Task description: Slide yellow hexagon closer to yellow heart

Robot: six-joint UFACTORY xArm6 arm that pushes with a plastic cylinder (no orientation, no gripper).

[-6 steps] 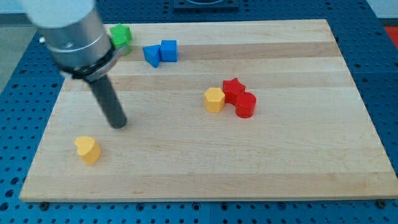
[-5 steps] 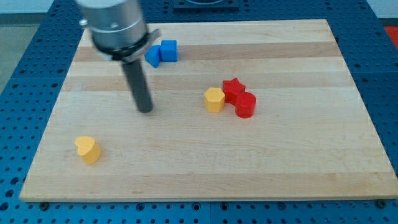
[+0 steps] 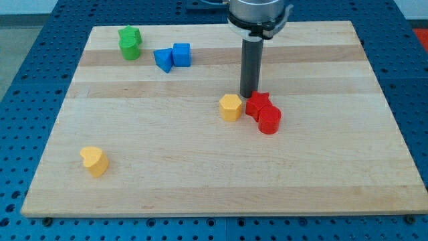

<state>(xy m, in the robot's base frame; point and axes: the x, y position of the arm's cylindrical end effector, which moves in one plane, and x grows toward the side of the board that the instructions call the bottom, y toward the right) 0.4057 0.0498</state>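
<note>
The yellow hexagon [image 3: 231, 107] lies near the board's middle. The yellow heart [image 3: 93, 161] lies far off at the view's lower left. My tip [image 3: 248, 95] stands just above and to the right of the hexagon, touching the upper left of the red star [image 3: 257, 104]. A red cylinder [image 3: 269, 121] sits against the star's lower right.
Two green blocks [image 3: 130, 42] sit at the view's top left. A blue block [image 3: 163, 59] and a blue cube [image 3: 181, 54] sit beside them. The wooden board [image 3: 321, 167] has blue pegboard around it.
My tip has swept from the view's left across to the right, ending beside the red star. The red star and cylinder have shifted slightly down and right.
</note>
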